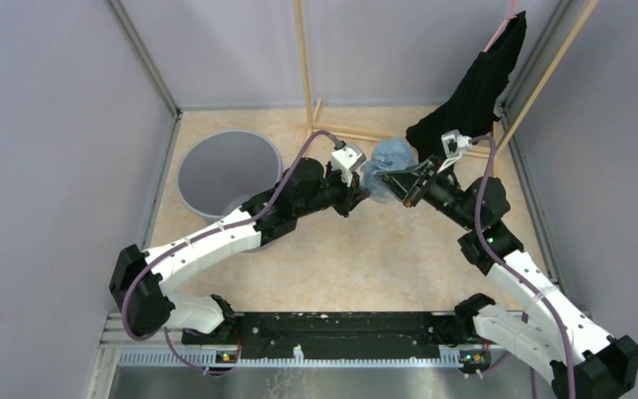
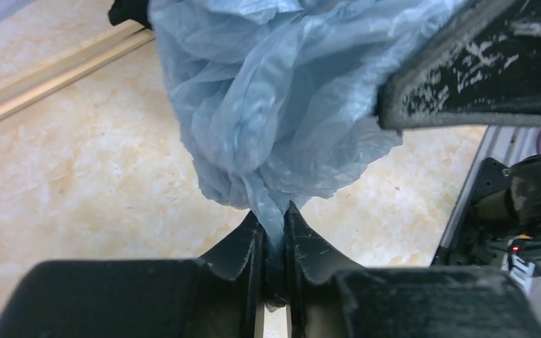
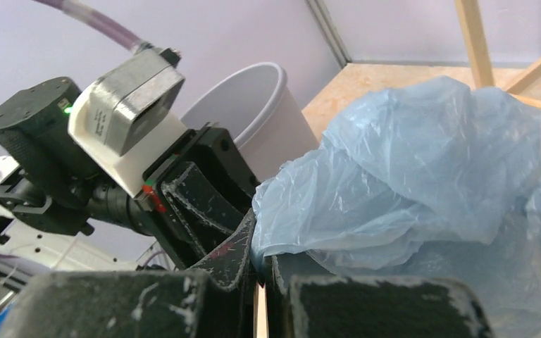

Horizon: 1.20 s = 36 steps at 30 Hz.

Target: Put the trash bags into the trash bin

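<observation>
The pale-blue trash bag point(image 1: 389, 160) hangs bunched between my two grippers above the floor, right of the round grey trash bin point(image 1: 228, 170). My left gripper point(image 1: 364, 193) is shut on a fold at the bag's lower left; in the left wrist view point(image 2: 273, 215) the plastic point(image 2: 282, 91) is pinched between the jaws. My right gripper point(image 1: 405, 193) is shut on the bag's left part; in the right wrist view point(image 3: 259, 243) the bag point(image 3: 423, 176) fills the right side, with the bin point(image 3: 260, 105) behind the left gripper.
A black cloth garment point(image 1: 473, 91) hangs on a wooden frame point(image 1: 306, 66) at the back right. Grey walls enclose the tan floor point(image 1: 365, 258) on three sides. A black rail point(image 1: 332, 328) runs along the near edge.
</observation>
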Tool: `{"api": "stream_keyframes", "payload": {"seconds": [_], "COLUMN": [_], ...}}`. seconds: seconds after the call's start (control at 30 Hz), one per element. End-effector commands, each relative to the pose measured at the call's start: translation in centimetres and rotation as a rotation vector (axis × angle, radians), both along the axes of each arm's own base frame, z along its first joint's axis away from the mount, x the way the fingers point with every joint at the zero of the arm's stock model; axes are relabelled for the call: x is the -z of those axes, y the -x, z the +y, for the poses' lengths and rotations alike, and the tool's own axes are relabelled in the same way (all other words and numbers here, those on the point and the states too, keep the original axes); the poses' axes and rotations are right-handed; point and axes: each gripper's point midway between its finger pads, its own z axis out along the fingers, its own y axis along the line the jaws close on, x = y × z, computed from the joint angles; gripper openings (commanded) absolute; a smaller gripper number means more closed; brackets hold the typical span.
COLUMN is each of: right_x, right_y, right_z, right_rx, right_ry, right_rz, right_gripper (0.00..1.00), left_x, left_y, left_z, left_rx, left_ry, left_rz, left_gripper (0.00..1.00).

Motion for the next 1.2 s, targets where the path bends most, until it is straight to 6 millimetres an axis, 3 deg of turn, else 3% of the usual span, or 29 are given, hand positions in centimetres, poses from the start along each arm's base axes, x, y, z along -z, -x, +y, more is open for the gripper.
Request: {"api": "stream_keyframes", "payload": {"seconds": [0.0,0.17,0.23,0.4,0.6,0.73,0.97,1.17], "right_x": [-1.2,1.4,2.2,5.9,10.7,11.6,12.3,13.9], "right_y": [-0.8,-3.2,-3.6,-5.6,-7.2,-7.5,-7.4,-7.6], "right_z": [-2.5,-10.3,-11.8,-12.3,-14.9,-15.4,-17.2,-17.2], "right_rx": [0.161,0.618,0.695,0.756,0.897,0.911,0.984,0.956], "right_ry": [-0.014,0.097,0.149,0.28,0.449,0.485,0.588,0.703], "right_rz": [-0.012,0.086,0.099,0.163,0.205,0.224,0.232,0.252], "right_gripper": [0.0,0.0,0.0,0.0,0.01,0.09,0.13,0.18], "left_x": [-4.1,-6.4,-7.5,-8.4,-9.5,-10.0,-10.7,-11.6], "left_y": [-0.9,-1.9,-1.7,-1.5,-1.9,-1.9,-2.2,-2.3], "left_z": [1.0,3.6,4.3,5.0,6.8,7.4,8.7,10.3], "left_rx": [-0.066,-0.182,-0.2,-0.212,-0.285,-0.306,-0.366,-0.419], "left_ry": [0.064,0.075,0.101,0.12,0.137,0.15,0.153,0.162], "left_rz": [-0.101,-0.187,-0.215,-0.247,-0.293,-0.308,-0.336,-0.386], "left_gripper": [0.15,0.0,0.0,0.0,0.0,0.0,0.0,0.0]}}
